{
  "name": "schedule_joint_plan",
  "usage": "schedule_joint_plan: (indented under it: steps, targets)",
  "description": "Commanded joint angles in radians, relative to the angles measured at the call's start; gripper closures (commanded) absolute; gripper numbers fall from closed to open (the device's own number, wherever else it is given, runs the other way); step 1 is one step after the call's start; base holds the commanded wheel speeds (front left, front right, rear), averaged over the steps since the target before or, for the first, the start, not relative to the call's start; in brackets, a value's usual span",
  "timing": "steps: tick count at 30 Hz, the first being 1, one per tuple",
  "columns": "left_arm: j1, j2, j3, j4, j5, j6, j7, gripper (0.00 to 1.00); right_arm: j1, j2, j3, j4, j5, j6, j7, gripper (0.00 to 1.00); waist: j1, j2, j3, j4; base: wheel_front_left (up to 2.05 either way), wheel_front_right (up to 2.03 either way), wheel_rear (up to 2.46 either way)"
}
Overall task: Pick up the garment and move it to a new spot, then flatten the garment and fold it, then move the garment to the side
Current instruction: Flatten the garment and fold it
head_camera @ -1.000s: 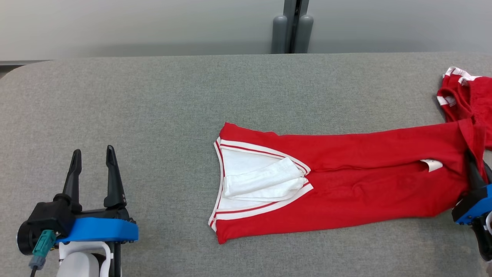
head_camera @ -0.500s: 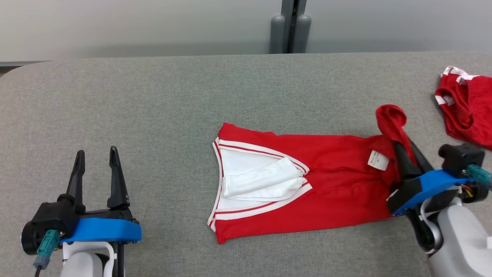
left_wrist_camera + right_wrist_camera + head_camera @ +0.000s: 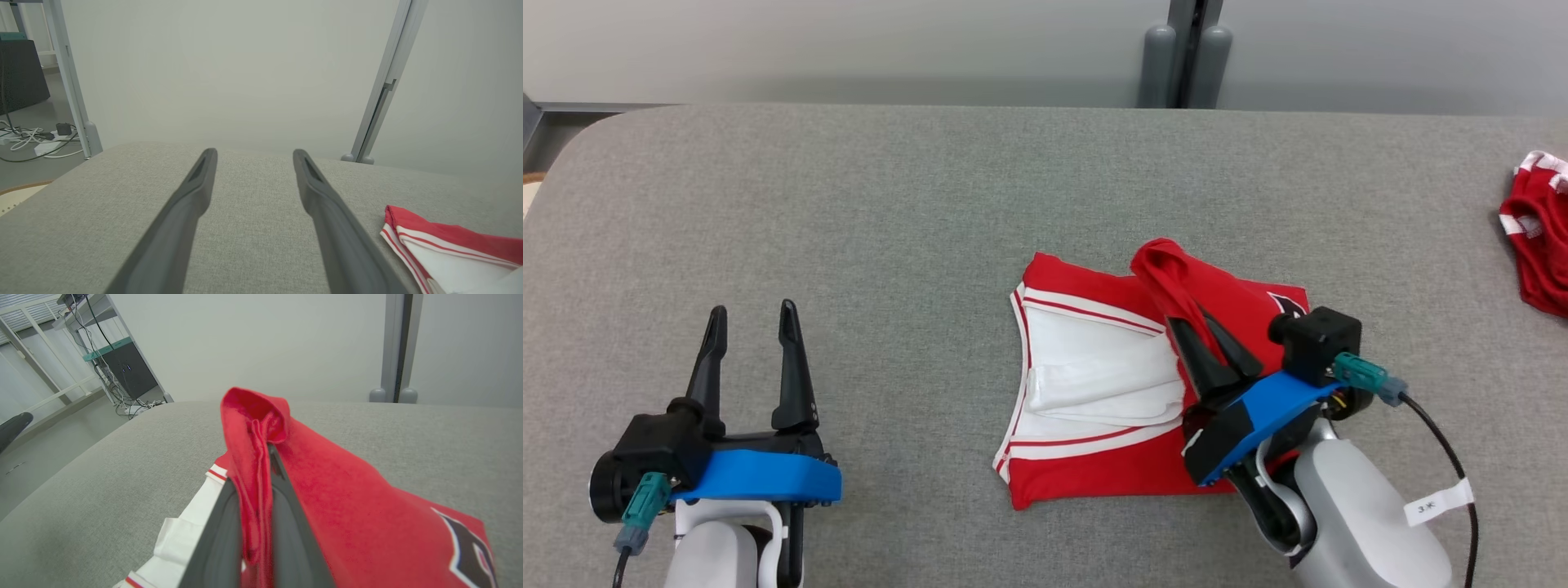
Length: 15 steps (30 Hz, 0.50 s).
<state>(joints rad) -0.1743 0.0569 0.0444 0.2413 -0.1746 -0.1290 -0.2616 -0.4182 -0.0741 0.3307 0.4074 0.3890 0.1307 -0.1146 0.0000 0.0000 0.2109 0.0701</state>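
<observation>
1. The garment lies a little right of the middle of the worktop, well clear of its far edge and its right edge.
2. It looks like thin knit jersey: soft, limp and light. Judging by how it drapes, it will sag from any single hold and crease where it bunches, and nothing about it seems fragile.
3. The right gripper has its two dark fingers pressed together on a bunched fold of the red cloth, which stands lifted above the flat part. The cloth curls over the fingertips in a loose loop.
4. The left gripper stands with fingers apart and holds nothing, over the left part of the worktop and well apart from the garment.
5. A hem, corner or shoulder seam is probably the best hold (a doubled edge slips less than a single layer). Two holds at opposite corners would likely spread it flatter than one.
6. Materials and shapes: matte red body, a white neck panel framed by white-and-red striped V trim, and a dark print outlined in white.
7. The worktop is covered in grey woven fabric with a rounded far-left corner. Its rough weave will likely drag on the cloth.
8. A second red garment sits crumpled at the right edge.
</observation>
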Motion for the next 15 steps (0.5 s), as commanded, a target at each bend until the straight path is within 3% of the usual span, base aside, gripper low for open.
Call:
schedule_joint_plan:
  steps: [1, 14, 15]
  targets:
    - [-0.019, -0.001, -0.004, 0.000, -0.002, -0.002, -0.004, 0.00, -0.016, 0.008, 0.018, 0.005, 0.006, 0.000, -0.004, 1.00, 0.0000, 0.0000, 0.005, 0.008, 0.00, 0.00, 0.00]
    - [-0.039, -0.005, -0.029, 0.003, -0.015, -0.002, -0.004, 0.00, -0.102, 0.023, 0.164, 0.087, 0.088, 0.000, -0.072, 1.00, 0.0000, 0.0000, 0.026, 0.069, 0.00, 0.00, 0.00]
    - [-0.039, -0.005, -0.027, 0.002, -0.016, -0.002, -0.004, 0.00, -0.108, 0.023, 0.168, 0.098, 0.089, 0.000, -0.074, 0.84, 0.0000, 0.0000, 0.027, 0.070, 0.00, 0.00, 0.00]
